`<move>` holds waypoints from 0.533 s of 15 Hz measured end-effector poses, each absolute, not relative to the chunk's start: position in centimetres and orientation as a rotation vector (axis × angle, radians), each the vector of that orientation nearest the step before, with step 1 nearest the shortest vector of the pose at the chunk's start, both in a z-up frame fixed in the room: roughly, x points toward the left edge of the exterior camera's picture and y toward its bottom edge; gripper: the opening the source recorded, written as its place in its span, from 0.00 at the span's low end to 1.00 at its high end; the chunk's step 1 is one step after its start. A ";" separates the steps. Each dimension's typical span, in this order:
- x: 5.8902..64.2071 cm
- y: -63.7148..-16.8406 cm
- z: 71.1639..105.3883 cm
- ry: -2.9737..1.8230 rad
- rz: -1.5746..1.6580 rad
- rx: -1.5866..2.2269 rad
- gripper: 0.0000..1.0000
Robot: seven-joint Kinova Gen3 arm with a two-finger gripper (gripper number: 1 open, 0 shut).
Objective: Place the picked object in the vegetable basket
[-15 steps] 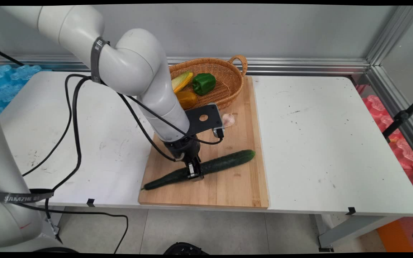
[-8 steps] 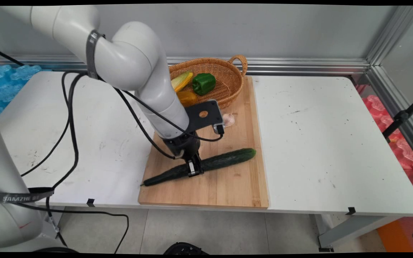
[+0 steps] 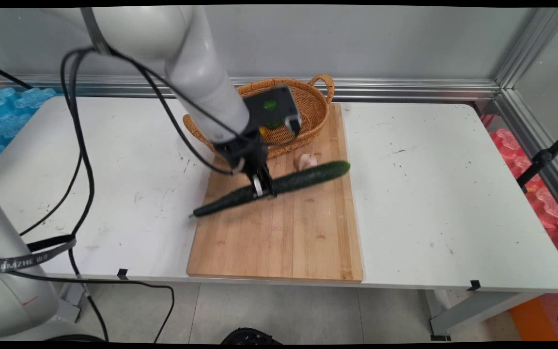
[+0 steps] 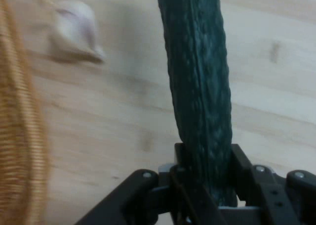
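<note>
Cucumber [image 3: 279, 186] is what we find clamped in the gripper [image 3: 262, 188], whose two black fingers are closed on it a little toward its stalk end from the middle; the hand view shows the dark, ridged skin running up from between the fingers [image 4: 247, 173] with no gap on either side.

A second ago we saw this cucumber lying flat on the cutting board [image 3: 279, 237], near the board's front half, with the fingers already around it. Half a second ago it had barely begun to rise. Now it hangs clear of the board and has travelled toward the board's back edge, keeping much the same slant, its thick end higher and to the right, its thin stalk end reaching out past the board's left edge. We judge from this that the grasp has held through the lift and that the cucumber is being carried, not dragged.

Going outward, the garlic bulb [image 3: 306, 160] sits on the board just behind the raised cucumber, close to its thick end. Behind the garlic, at the board's back left corner, stands the wicker basket [image 3: 314, 104], with something green and something yellow inside, largely hidden by the wrist.

As for pose, the arm [image 3: 196, 63] comes down from the upper left over the board's back left part, forearm steeply inclined, hand pointing nearly straight down, black cables looping off to the left of the board.
</note>
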State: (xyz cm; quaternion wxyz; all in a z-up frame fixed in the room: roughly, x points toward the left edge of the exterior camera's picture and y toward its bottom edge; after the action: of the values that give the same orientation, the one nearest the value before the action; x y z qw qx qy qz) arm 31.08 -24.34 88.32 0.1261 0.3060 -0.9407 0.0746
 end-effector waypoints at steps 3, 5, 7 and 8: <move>32.2 -26.1 91.0 -2.716 0.285 0.898 0.00; 32.8 -27.3 92.3 -2.703 0.328 0.904 0.00; 33.3 -28.3 93.0 -2.692 0.363 0.908 0.00; 33.6 -29.1 93.4 -2.686 0.385 0.910 0.00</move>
State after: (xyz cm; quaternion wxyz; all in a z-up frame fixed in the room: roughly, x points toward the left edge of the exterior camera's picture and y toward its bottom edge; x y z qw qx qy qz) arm 33.56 -29.07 93.40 0.1395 0.3149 -0.9293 0.1333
